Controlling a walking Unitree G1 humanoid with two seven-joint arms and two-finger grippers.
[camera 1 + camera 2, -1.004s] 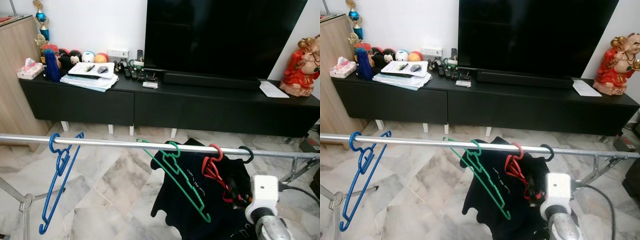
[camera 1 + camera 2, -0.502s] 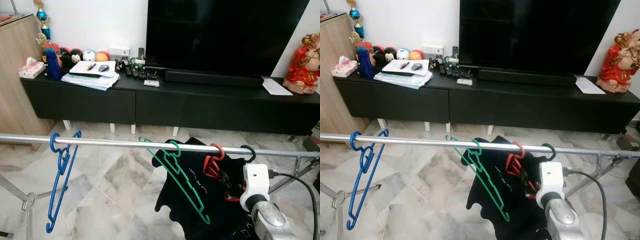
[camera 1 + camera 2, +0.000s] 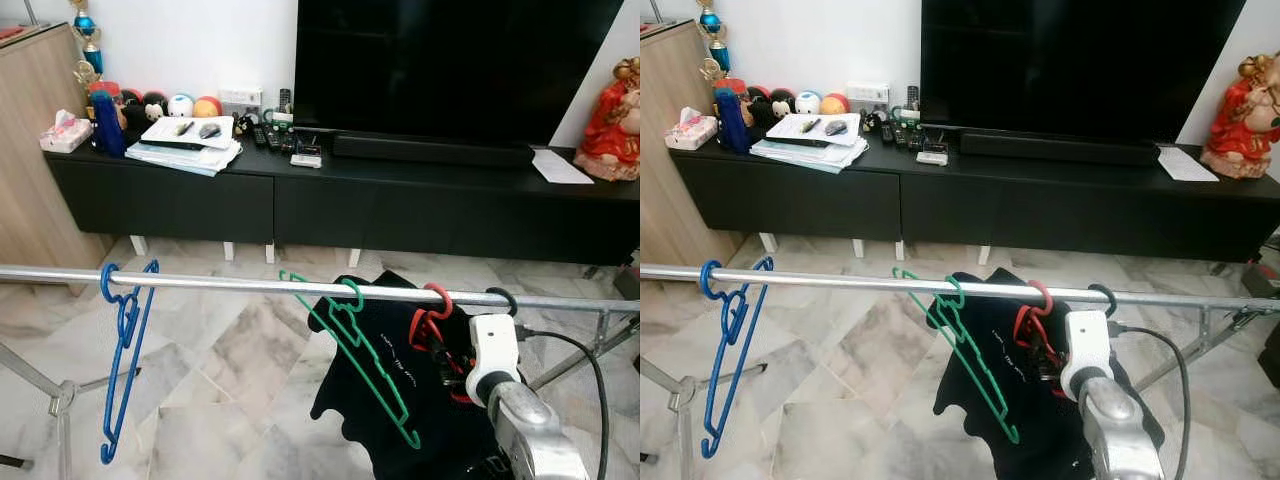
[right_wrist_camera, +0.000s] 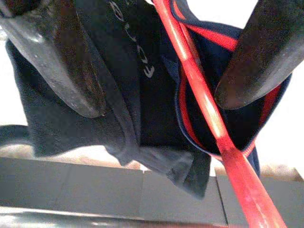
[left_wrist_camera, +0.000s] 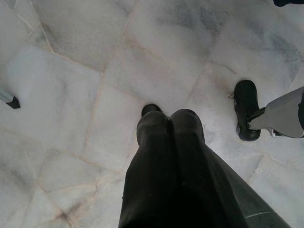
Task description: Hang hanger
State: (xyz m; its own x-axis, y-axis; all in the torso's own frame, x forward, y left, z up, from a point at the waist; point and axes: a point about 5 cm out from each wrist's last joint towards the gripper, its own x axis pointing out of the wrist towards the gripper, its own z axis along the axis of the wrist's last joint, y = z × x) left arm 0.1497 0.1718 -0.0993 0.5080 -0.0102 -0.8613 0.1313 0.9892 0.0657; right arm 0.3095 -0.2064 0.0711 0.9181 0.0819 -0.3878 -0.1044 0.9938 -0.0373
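Right claw (image 4: 161, 71) spread around red hanger (image 4: 209, 118), rail (image 3: 250, 285) above

The rail (image 3: 230, 284) runs bare between blue hanger (image 3: 124, 340) and green hanger (image 3: 355, 350); rightward, hangers crowd it.

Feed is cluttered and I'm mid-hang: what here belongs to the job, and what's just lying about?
Job: red hanger hooked on the rail; black shirt; right gripper, fingers apart around the red hanger.

Lying about: blue hanger, green hanger, TV, figurine, papers.
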